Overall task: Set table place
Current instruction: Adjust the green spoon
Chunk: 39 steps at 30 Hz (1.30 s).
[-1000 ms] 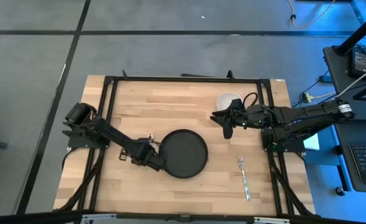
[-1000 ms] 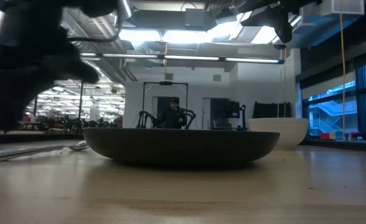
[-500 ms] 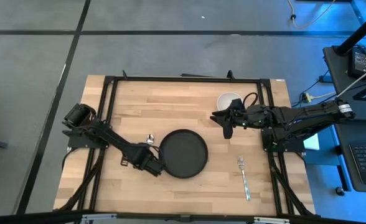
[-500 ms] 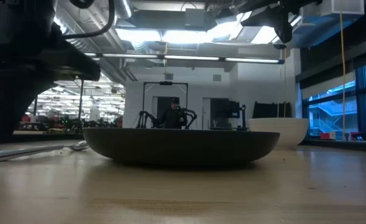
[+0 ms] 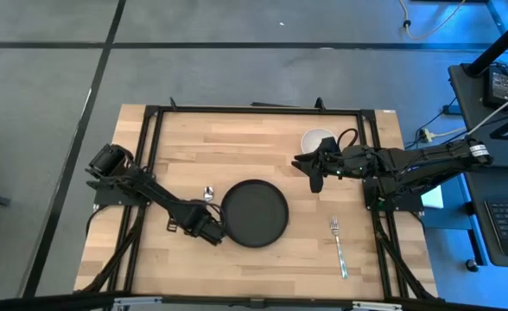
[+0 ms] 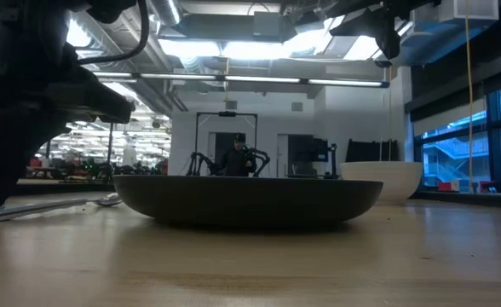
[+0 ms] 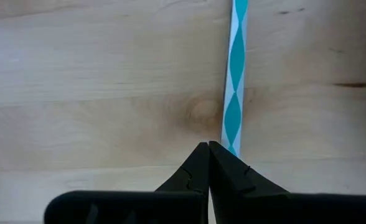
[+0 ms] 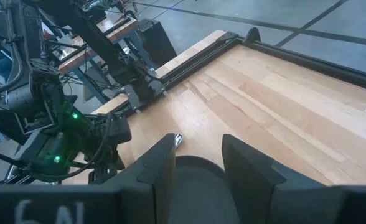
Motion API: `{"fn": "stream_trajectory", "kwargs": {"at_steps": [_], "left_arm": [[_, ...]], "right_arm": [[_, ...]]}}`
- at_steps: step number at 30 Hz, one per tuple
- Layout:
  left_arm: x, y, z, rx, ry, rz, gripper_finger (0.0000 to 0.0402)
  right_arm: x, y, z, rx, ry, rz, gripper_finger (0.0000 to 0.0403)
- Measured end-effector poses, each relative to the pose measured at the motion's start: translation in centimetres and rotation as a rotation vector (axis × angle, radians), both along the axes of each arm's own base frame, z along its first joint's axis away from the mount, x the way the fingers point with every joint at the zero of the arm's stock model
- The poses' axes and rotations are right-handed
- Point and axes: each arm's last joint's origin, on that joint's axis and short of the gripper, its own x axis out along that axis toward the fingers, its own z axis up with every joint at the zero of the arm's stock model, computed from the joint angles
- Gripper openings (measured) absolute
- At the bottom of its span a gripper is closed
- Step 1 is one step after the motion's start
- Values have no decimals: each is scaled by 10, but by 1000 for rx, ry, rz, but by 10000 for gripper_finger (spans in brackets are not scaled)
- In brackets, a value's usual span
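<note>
The table [image 5: 185, 147] lies under both arms, with the dark plate [image 5: 254, 212] on its middle. The spoon [image 5: 208, 192] lies just beside the plate on the left arm's side, the fork [image 5: 338, 246] lies apart from the plate on the right arm's side, and the white bowl [image 5: 315, 138] stands beyond the plate toward the right arm. The left pincer [image 5: 209, 231] sits low at the plate's rim, next to the spoon, so it is much the nearer arm for that piece. The right pincer [image 5: 315, 175] waits between plate and bowl, its jaws partly open with nothing in them. The left wrist view adds what the overhead cannot: the fingertips [image 7: 198, 158] are pressed together with no gap, and a teal-and-white banded strip [image 7: 235, 74] runs straight away from them, its near end just beside the tips (probably the spoon's polished handle, though I cannot be sure). Its long axis runs in line with the pincer. From table height, the spoon lies flat beside the plate, with the left arm's dark bulk over its handle end.
</note>
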Motion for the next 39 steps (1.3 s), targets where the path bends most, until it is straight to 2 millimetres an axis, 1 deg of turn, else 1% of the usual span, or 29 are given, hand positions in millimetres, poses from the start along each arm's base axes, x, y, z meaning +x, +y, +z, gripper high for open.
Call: {"fn": "stream_trajectory", "kwargs": {"at_steps": [27, 35, 37, 39], "left_arm": [[4, -1, 0, 8, -56, 2, 0], [4, -1, 0, 1, -49, -5, 0], [3, -1, 2, -14, -20, -28, 0], [2, -1, 9, -20, -3, -41, 0]], "right_arm": [[0, 0, 0, -1, 0, 1, 135], [0, 0, 0, 1, 0, 0, 135], [0, 0, 0, 3, -1, 0, 135], [0, 0, 0, 3, -1, 0, 135]]}}
